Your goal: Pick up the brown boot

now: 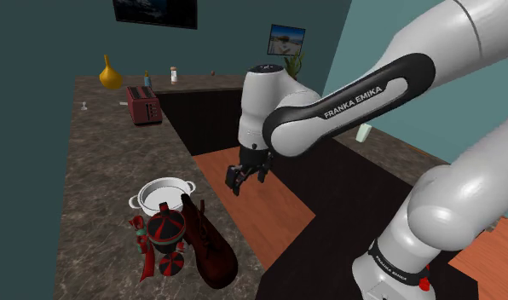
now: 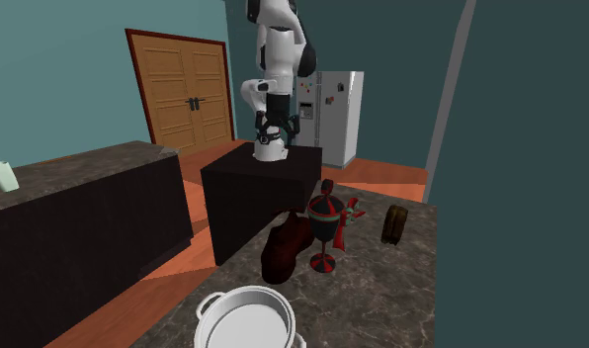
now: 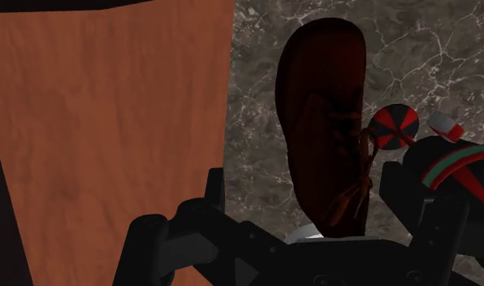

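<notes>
The brown boot (image 1: 208, 251) is dark reddish brown and lies on its side on the marbled counter (image 1: 99, 179), close to the edge. In the second exterior view the boot (image 2: 287, 247) rests beside a red and black goblet (image 2: 322, 225). My gripper (image 1: 248, 176) hangs open and empty above the counter's edge, up and to the right of the boot in the shoulder view. Seen from the wrist, the boot (image 3: 323, 114) lies ahead of the gripper (image 3: 313, 195), its laces toward the goblet (image 3: 443, 162). Both fingers (image 3: 215, 188) stand apart, clear of the boot.
A white pot (image 1: 163, 194) stands just behind the boot and goblet (image 1: 167, 237). Farther back are a red toaster (image 1: 144, 104) and a yellow vase (image 1: 110, 74). A small brown object (image 2: 393, 224) sits near the goblet. Wooden floor (image 3: 110, 122) lies below the counter edge.
</notes>
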Motion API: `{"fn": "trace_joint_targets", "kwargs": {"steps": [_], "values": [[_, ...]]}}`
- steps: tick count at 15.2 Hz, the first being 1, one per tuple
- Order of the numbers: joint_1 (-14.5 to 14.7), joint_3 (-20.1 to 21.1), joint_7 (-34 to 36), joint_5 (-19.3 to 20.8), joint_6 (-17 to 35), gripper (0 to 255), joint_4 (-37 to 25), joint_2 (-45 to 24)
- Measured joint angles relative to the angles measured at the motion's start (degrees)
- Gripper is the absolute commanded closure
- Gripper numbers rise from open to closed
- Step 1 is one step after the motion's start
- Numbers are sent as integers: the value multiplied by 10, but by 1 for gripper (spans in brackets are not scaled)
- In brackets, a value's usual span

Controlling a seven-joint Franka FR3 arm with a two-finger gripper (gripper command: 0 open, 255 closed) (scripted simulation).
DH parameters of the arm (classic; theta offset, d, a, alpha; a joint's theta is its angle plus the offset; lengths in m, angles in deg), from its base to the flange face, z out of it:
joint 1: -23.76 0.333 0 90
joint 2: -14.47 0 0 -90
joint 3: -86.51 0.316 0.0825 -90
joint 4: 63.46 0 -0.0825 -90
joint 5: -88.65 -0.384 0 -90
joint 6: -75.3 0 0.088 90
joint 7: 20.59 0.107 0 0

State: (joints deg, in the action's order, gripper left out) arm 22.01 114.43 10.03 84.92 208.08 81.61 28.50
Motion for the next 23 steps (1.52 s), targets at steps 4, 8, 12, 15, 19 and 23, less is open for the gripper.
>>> {"fn": "trace_joint_targets", "kwargs": {"steps": [4, 8, 12, 15, 19, 23], "values": [[-15, 32, 87, 66, 59, 0, -27, -96], [-11, 36, 194, 170, 96, 0, -79, -207], [29, 6, 295, 265, 120, 0, -137, -311], [65, -24, 348, 315, 125, 0, -196, -384], [87, -49, 374, 347, 141, 0, -222, -432], [100, -65, 391, 366, 159, 0, -226, -456]]}}
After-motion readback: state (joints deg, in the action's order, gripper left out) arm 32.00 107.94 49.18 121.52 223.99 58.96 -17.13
